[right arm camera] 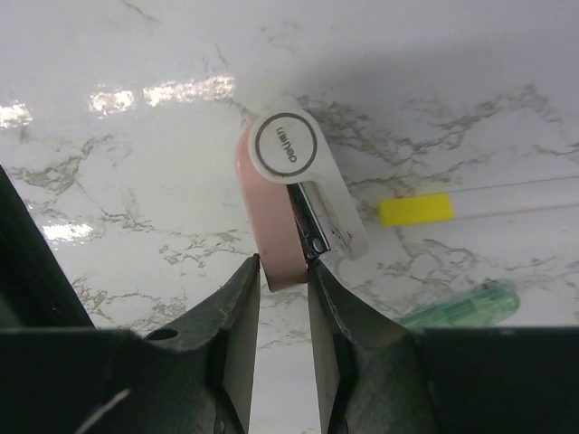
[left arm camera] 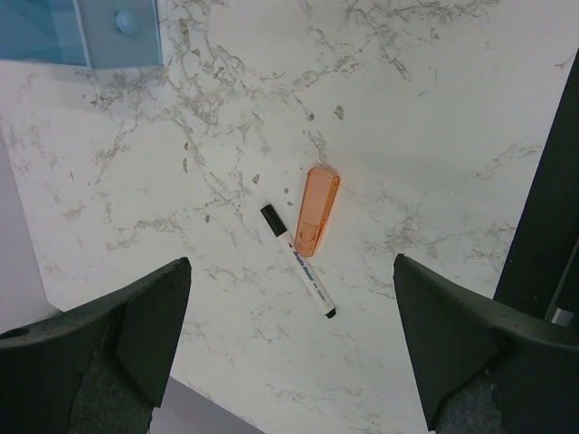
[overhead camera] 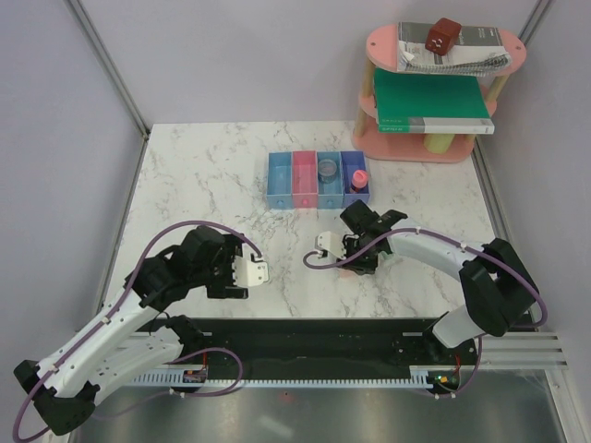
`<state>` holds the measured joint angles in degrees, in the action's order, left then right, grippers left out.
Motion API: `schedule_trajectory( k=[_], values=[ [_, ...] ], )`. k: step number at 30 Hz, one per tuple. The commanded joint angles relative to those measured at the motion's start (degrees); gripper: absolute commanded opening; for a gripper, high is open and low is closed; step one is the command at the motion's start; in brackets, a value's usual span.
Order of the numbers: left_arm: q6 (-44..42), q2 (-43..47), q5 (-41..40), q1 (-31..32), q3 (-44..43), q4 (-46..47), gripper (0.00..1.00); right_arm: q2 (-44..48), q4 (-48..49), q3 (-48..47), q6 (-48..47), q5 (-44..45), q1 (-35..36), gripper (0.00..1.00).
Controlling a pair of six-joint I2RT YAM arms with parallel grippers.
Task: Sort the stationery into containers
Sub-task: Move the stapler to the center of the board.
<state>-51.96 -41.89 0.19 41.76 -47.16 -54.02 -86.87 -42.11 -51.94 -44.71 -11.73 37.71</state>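
Note:
The joined row of four bins [overhead camera: 319,192] stands at the back middle of the table. A pink cylinder [overhead camera: 359,176] stands in the dark blue bin, and a round clear roll [overhead camera: 329,169] lies in the light blue bin beside it. My right gripper [overhead camera: 365,229] is just in front of the bins. It [right arm camera: 283,264] is shut on one end of the peach and white stapler, low over the table. A thin yellow pen [right arm camera: 414,209] and a green cap-shaped piece [right arm camera: 461,306] lie to the stapler's right. My left gripper [left arm camera: 291,262] is open above the black pen [left arm camera: 308,278] and orange stick [left arm camera: 317,210], which lie touching.
A pink three-tier oval shelf [overhead camera: 411,148] stands at the back right. It holds a green book [overhead camera: 429,101], a folded newspaper [overhead camera: 452,53] and a small brown block [overhead camera: 441,35]. A light blue bin corner [left arm camera: 54,32] shows in the left wrist view.

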Motion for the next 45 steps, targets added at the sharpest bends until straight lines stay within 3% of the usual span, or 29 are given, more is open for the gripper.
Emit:
schedule_trajectory(
  k=[1, 23, 30, 37, 45],
  values=[
    [-1.30, 0.67, 1.31, -0.01, 0.22, 1.37, 1.00, 0.74, 0.36, -5.61, 1.47, -0.84, 1.04, 0.34],
    [-1.21, 1.81, 2.10, 0.08, 1.63, 1.90, 1.00, -5.76, -1.49, -18.98, 4.19, -3.04, 1.49, 0.33],
    [-1.12, 2.86, 2.01, 0.08, 2.95, 1.99, 1.00, -9.10, -2.01, -21.97, 12.77, -0.49, 1.57, 0.54],
    [-1.03, 3.83, 1.92, -0.01, 4.09, 1.99, 1.00, -11.83, -8.41, -23.11, 17.63, -8.91, 1.49, 0.67],
    [-1.12, 4.53, 2.01, -0.10, 4.88, 1.99, 1.00, -10.87, -16.60, -24.00, 14.12, -11.30, 1.49, 0.72]
  ],
)
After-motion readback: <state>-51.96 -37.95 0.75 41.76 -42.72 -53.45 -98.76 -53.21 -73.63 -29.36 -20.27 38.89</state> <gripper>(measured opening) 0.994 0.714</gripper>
